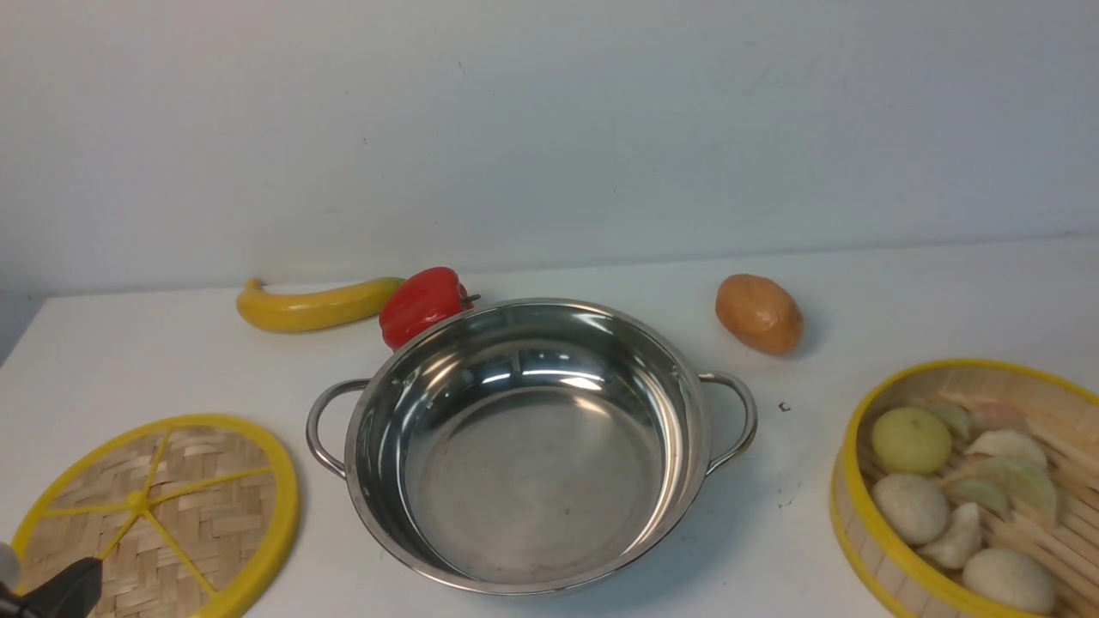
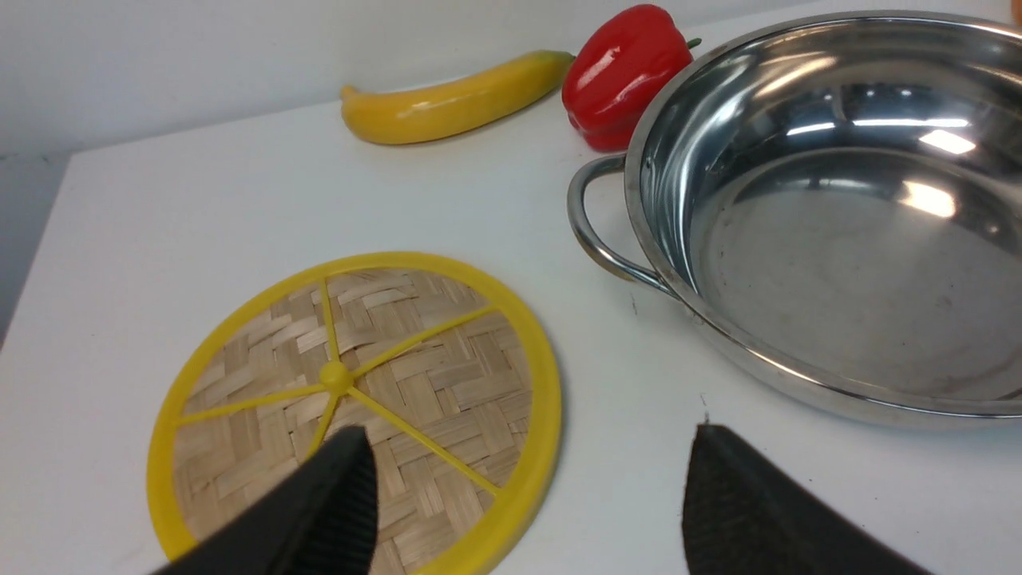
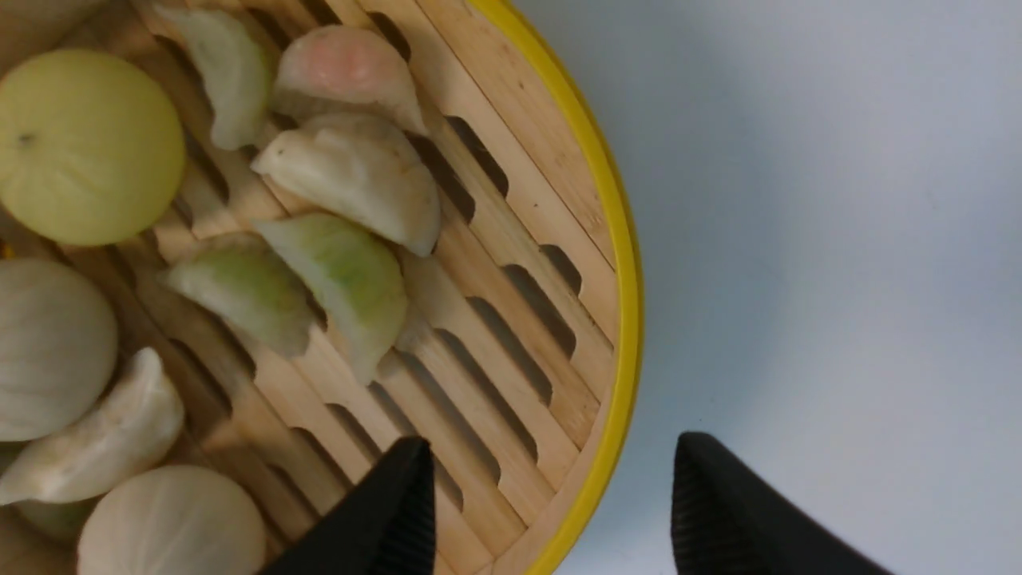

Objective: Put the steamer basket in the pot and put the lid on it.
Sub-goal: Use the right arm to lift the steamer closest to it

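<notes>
The pot [image 1: 532, 481] stands empty mid-table, shiny steel with two loop handles; its near side fills part of the left wrist view [image 2: 838, 263]. The lid [image 1: 154, 515], a flat woven disc with yellow spokes, lies to its left. My left gripper [image 2: 528, 431] hangs open on the near side of the lid, away from the pot, holding nothing. The steamer basket [image 1: 846, 463] with pale dumplings and buns sits at the right. My right gripper [image 3: 552, 438] is open astride the basket's yellow rim [image 3: 631, 319], one finger over the slatted floor, the other outside, with gaps on both sides.
A yellow banana [image 1: 313, 305] and a red pepper [image 1: 425, 305] lie just behind the pot's left side, the pepper close to its rim. A brown potato [image 1: 760, 313] lies behind its right handle. A wall closes the table's far edge.
</notes>
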Robot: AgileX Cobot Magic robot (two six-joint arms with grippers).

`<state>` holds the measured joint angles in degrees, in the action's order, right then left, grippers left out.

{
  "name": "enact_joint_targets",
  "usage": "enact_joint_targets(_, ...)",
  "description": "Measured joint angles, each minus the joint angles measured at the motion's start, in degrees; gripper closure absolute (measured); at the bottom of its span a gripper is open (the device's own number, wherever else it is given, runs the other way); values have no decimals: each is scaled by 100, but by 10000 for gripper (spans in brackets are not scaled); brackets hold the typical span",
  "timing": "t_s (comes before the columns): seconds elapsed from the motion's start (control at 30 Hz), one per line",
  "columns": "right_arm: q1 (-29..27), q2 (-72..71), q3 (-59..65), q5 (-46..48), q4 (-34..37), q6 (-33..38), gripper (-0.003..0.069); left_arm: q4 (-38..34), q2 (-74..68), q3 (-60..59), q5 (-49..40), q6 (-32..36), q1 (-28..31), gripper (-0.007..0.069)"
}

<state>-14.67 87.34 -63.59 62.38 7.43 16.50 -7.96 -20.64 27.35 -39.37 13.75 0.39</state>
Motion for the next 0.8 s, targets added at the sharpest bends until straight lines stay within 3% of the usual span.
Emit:
enact_joint_targets(0.2, 0, 424, -19, -266, -177, 0, 249, -65, 0, 0, 42, 0, 0, 151)
enact_joint_targets(0.8, 0, 1263, -26, -640, -318, 49, 263, -82, 0, 0, 42, 0, 0, 151)
